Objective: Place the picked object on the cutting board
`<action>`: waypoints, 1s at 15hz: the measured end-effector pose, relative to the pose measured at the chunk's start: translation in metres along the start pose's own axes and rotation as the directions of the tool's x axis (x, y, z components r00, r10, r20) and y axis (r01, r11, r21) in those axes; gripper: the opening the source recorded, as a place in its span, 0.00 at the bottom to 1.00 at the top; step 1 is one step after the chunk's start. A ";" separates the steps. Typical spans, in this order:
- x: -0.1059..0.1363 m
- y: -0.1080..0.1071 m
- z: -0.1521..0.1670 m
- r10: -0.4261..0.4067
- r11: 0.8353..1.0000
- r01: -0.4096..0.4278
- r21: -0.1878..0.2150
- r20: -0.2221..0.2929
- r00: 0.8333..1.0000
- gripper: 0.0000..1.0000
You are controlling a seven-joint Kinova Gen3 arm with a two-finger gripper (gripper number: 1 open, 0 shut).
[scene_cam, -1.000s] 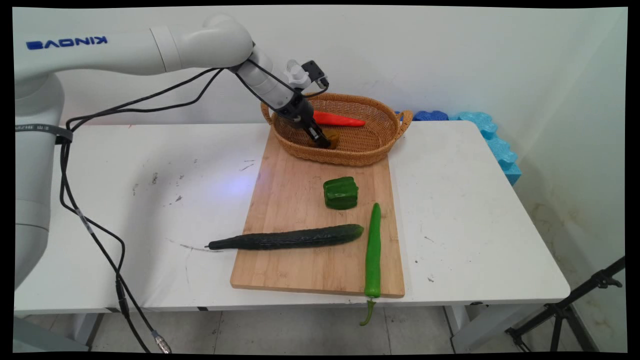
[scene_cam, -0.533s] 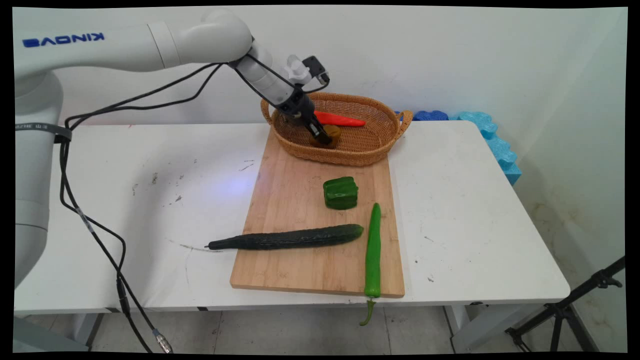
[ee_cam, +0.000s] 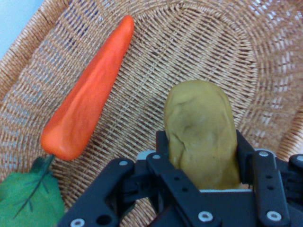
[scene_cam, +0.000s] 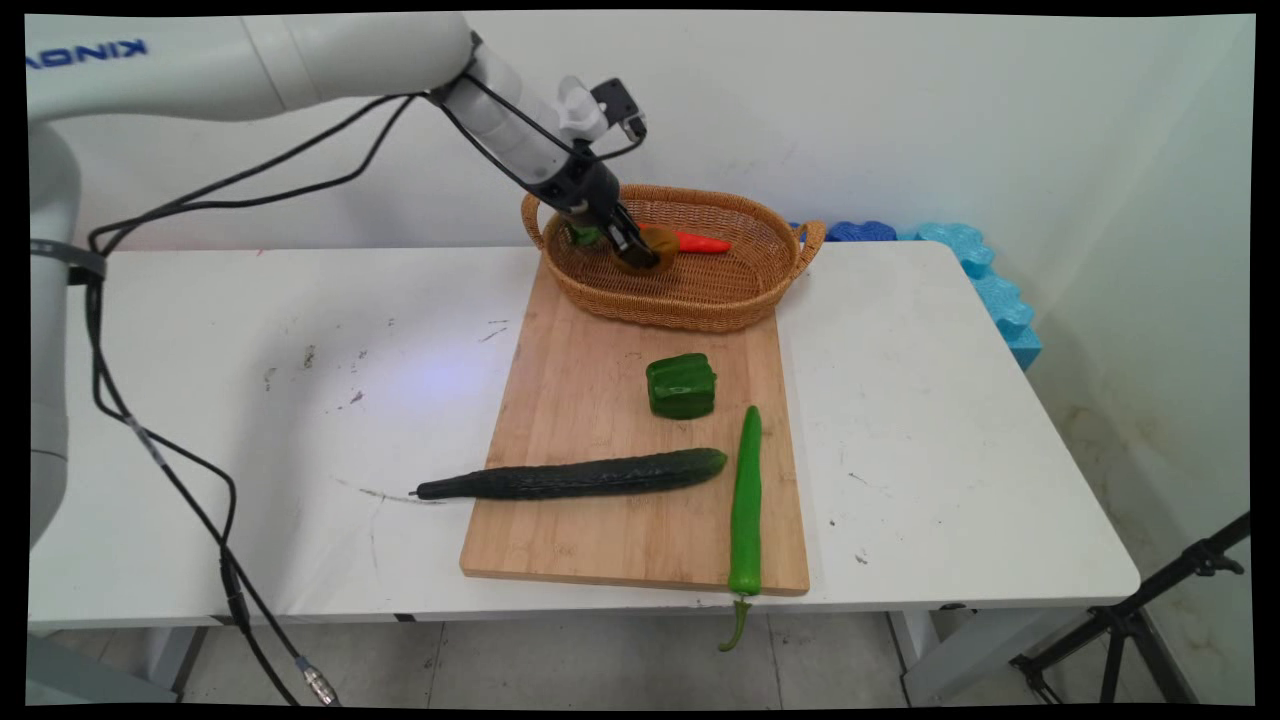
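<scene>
Gripper clamped on brown potato, fingers gripping both flanks, so potato hangs above wicker basket floor; carrot lies beside, inside basket.

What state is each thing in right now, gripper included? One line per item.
gripper: shut on the potato, above the basket floor.
potato: clamped between the fingers, lifted.
carrot: lying in the basket, untouched.
basket: upright at the board's far end.
green bell pepper: sitting on the cutting board.
cucumber: lying partly on the board, tip on the table.
green chili: lying along the board, stem past its near edge.
</scene>
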 end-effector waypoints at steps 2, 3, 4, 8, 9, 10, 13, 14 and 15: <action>-0.002 0.006 -0.014 0.010 1.000 -0.010 -0.004 -0.007 1.000 0.00; -0.004 0.009 -0.022 0.016 1.000 -0.016 -0.007 -0.009 1.000 0.00; -0.007 0.014 -0.032 0.022 1.000 -0.022 -0.011 -0.011 1.000 0.00; -0.023 0.031 -0.059 0.041 0.999 -0.041 -0.032 -0.004 0.999 0.00; -0.027 0.035 -0.063 0.044 0.998 -0.044 -0.037 -0.002 0.999 0.00; -0.034 0.040 -0.069 0.049 0.998 -0.049 -0.046 0.003 0.999 0.00; -0.055 0.055 -0.079 0.061 0.996 -0.059 -0.073 0.019 0.998 0.00; -0.060 0.058 -0.081 0.061 0.995 -0.059 -0.077 0.022 0.998 0.00; -0.066 0.062 -0.082 0.063 0.995 -0.061 -0.085 0.027 0.998 0.00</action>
